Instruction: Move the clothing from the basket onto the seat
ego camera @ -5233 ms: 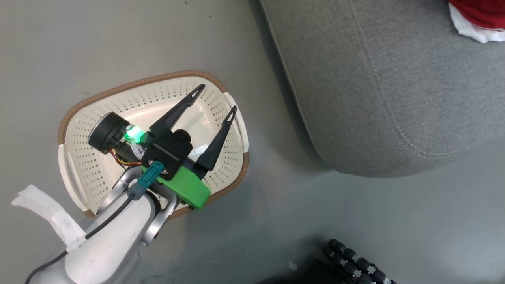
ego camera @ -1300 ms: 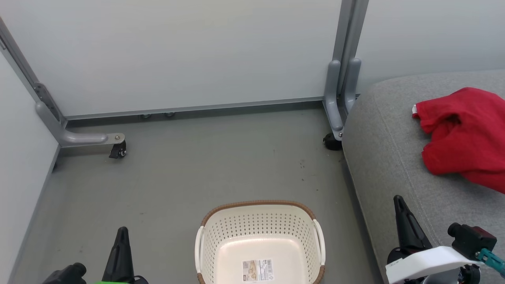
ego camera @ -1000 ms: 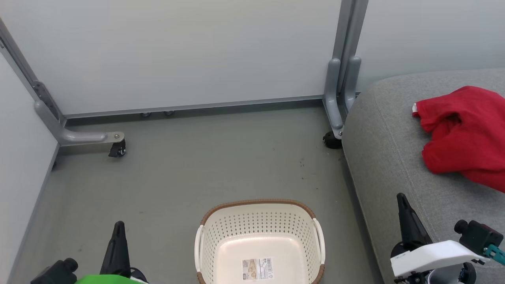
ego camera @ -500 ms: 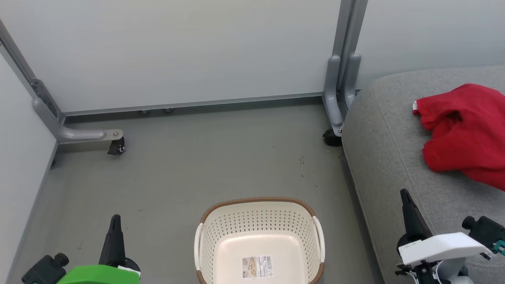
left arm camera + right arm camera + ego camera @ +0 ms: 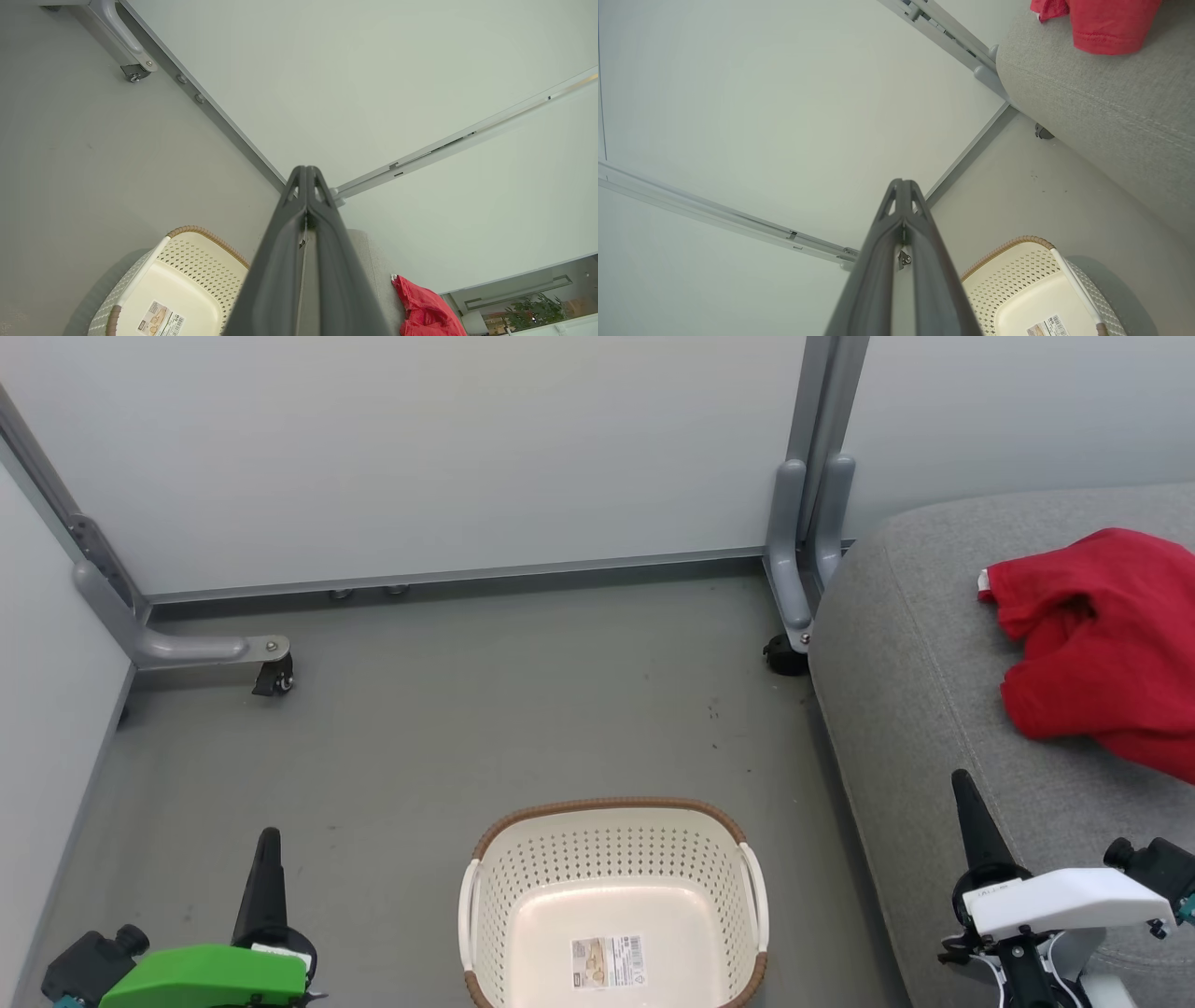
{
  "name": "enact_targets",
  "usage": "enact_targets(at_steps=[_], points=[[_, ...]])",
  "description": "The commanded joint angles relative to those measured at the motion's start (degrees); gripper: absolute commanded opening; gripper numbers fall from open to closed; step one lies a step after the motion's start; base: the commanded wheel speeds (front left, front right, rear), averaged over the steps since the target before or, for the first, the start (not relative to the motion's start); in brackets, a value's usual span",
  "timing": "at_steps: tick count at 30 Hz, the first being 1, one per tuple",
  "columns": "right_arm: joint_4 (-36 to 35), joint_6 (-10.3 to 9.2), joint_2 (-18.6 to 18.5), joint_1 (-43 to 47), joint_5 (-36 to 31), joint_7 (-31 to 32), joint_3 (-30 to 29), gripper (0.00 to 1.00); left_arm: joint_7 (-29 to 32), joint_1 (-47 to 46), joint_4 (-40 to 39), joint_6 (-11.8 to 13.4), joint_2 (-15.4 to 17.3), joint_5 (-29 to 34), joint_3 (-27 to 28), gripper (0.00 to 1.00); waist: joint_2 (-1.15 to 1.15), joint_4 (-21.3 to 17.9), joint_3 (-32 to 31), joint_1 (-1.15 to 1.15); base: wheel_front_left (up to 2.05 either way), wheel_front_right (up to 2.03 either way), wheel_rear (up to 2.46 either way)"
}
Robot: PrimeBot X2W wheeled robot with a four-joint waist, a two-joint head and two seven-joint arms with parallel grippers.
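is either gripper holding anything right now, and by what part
Nothing is held: the left gripper and right gripper are both shut, empty. The bright red fabric clothing lies on the light grey upholstered seat, clear of both.

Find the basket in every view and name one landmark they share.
Head view: basket at bottom centre.
Left wrist view: basket at bottom left.
Right wrist view: basket at bottom right.
Shared landmark: the red clothing on the seat.
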Motion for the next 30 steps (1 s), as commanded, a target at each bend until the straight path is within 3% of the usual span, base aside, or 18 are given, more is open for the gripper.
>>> enact_targets(at_steps=[1, 30], points=[[-0.1, 0.04, -0.4, -1.2, 1.7, 0.3, -0.3, 0.00, 0.3, -1.8, -0.2, -0.3, 0.6, -1.8, 0.4, 0.00, 0.00, 0.0, 0.1, 0.00, 0.00, 0.00, 0.00], [2.2, 0.03, -0.3, -4.0, 17.9, 4.5, -2.3, 0.00, 4.4, -5.2, 1.8, -1.1, 0.6, -16.9, 2.2, 0.00, 0.00, -0.1, 1.1, 0.00, 0.00, 0.00, 0.00]])
